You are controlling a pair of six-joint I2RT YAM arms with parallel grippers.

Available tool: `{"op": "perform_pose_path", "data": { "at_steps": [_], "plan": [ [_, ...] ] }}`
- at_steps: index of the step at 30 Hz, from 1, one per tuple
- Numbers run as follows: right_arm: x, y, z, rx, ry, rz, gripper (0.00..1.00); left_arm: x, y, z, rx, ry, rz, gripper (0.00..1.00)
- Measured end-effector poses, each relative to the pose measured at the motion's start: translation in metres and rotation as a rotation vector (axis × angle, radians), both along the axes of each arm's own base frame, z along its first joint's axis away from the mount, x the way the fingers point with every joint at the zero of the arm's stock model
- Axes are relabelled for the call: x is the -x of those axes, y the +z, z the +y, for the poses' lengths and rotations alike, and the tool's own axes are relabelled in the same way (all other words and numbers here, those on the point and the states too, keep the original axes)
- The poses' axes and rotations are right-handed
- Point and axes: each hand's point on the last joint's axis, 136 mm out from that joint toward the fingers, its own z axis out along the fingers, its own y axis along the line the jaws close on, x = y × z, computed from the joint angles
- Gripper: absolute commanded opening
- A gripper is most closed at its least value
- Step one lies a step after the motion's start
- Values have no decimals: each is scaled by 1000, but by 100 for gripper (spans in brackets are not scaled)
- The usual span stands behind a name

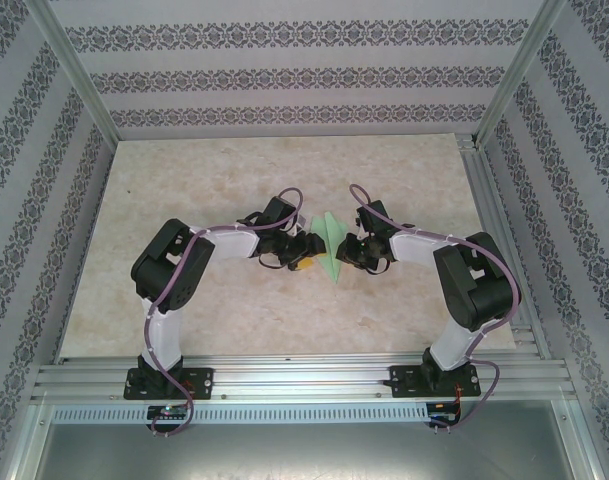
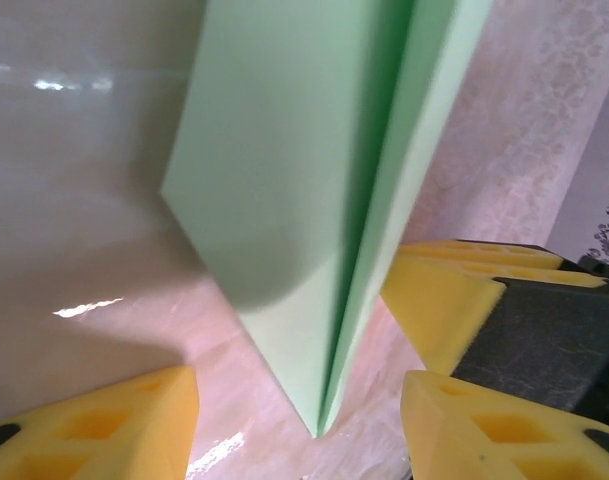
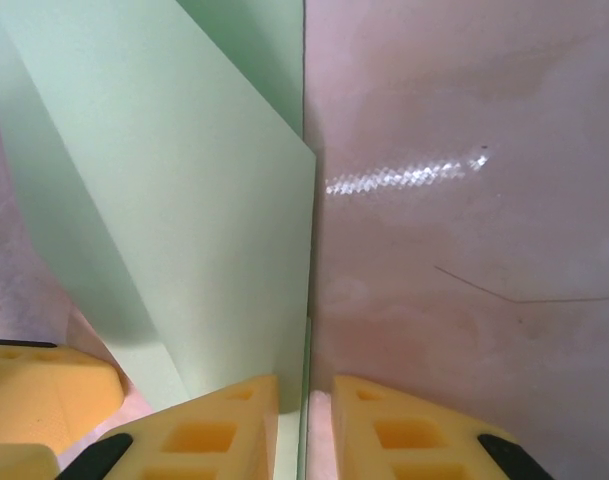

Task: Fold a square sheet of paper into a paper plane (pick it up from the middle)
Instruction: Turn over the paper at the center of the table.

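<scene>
Right wrist view: the right fingers (image 3: 224,430) are seen almost closed, with the lower edge of the light-green paper plane (image 3: 184,230) between them, not yet pinched. In the left wrist view, the left fingers (image 2: 134,425) are spread apart, the plane's tip standing between them, clear of both. From above, the plane is seen near the middle of the counter (image 1: 234,170).

The worktop (image 1: 234,170) was a pale beige, marbled slab with a light sheen. Near its middle the light-green paper plane (image 1: 330,245) touched it, pointed end toward the near edge.
</scene>
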Motion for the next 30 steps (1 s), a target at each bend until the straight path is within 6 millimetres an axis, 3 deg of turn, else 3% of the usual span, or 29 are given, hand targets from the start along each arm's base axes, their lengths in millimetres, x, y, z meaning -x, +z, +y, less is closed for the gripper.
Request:
{"op": "perform_pose_path", "data": {
  "at_steps": [15, 30],
  "plan": [
    [0, -1, -2, -18, -6, 4, 20, -2, -1, 0, -1, 28, 19, 53],
    [0, -2, -4, -56, -20, -7, 18, -3, -4, -28, 56, -6, 28, 30]
  ]
}}
